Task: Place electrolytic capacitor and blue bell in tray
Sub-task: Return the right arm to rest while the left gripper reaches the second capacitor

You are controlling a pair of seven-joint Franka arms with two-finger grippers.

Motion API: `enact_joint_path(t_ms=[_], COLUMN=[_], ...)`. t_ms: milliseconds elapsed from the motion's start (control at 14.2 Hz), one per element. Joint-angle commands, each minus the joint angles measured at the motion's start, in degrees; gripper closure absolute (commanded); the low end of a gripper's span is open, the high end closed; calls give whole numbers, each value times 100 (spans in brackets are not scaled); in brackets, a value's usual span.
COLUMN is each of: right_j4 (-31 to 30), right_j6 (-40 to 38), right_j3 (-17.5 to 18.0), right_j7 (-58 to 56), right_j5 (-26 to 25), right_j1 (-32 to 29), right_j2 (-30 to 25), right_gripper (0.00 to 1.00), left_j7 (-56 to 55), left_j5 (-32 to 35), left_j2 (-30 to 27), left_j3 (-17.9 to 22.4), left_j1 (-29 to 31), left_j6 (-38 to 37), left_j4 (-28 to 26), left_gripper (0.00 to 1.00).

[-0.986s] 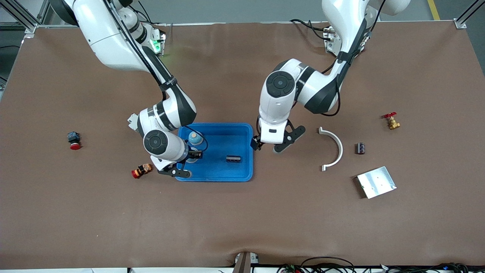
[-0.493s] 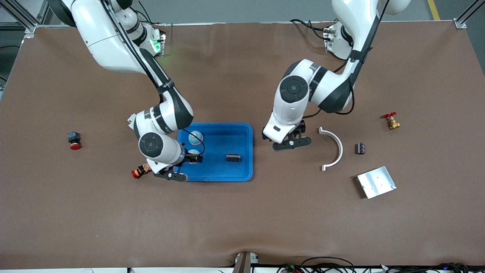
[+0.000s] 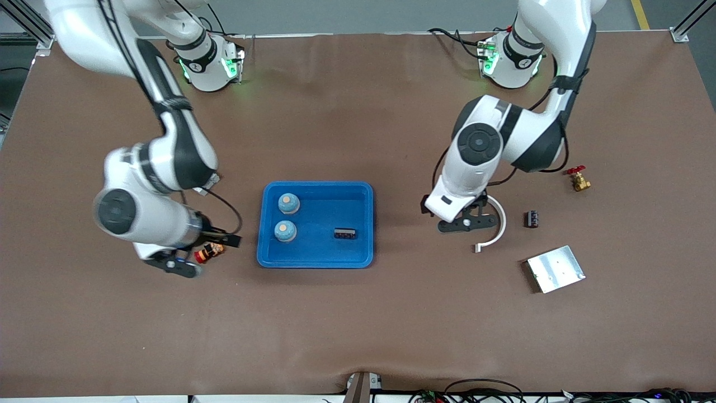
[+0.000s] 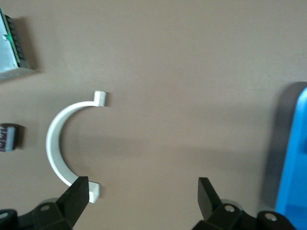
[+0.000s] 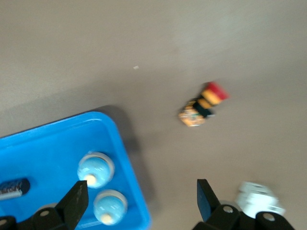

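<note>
While both grippers gape empty, two bells (image 3: 286, 218), capacitor (image 3: 345, 233), in tray (image 3: 315, 259)

White curved bracket (image 3: 494, 220), silver metal plate (image 3: 555, 268), brass valve (image 3: 578, 179), two red-capped push buttons (image 3: 208, 252)

Even, diffuse light falls from overhead on the brown bench (image 3: 358, 313), so shadows are soft and short: a faint dark patch lies beside the blue tray (image 3: 315, 261) in both wrist views. The front view is sharp, with mild brightening on the white arm shells and green glow at the arm bases. The right wrist view is smeared by motion; the red-capped button (image 5: 202, 105) near the tray is blurred. The left wrist view is slightly soft.
</note>
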Motion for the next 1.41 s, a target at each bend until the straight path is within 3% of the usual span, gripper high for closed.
enact_joint_path(t_ms=[0,211,352,563,915,1338], right_j4=[-190,-190,-138,-138,398,486], right_j6=[-408,-760,-1190,-1332,-1886,-1886], right_j3=[62,35,27,-113,-114,-44], right_j7=[-592,-872,-1800,-2596,-2614,-2614], right_j5=[-40,-5,48,13,-452,-638], right_j1=[-548,-1294,-1770,-2052,-2071,-1754], right_j2=[-673,-1306,-1587,-2036,-2099,-2090], right_gripper=[0,0,0,0,0,0], left_j7=[425,847,1102,1332,2033,2895], left_j5=[113,113,113,113,113,113], left_j2=[-588,-852,-967,-1020,-880,-423], left_j3=[-66,-66,-74,-74,-66,-66], left_j1=[348,752,1042,1341,1667,2194], left_j6=[572,933,1232,1741,2427,3025], left_j4=[-887,-1441,-1792,-2241,-2673,-2779], left_gripper=[0,0,0,0,0,0])
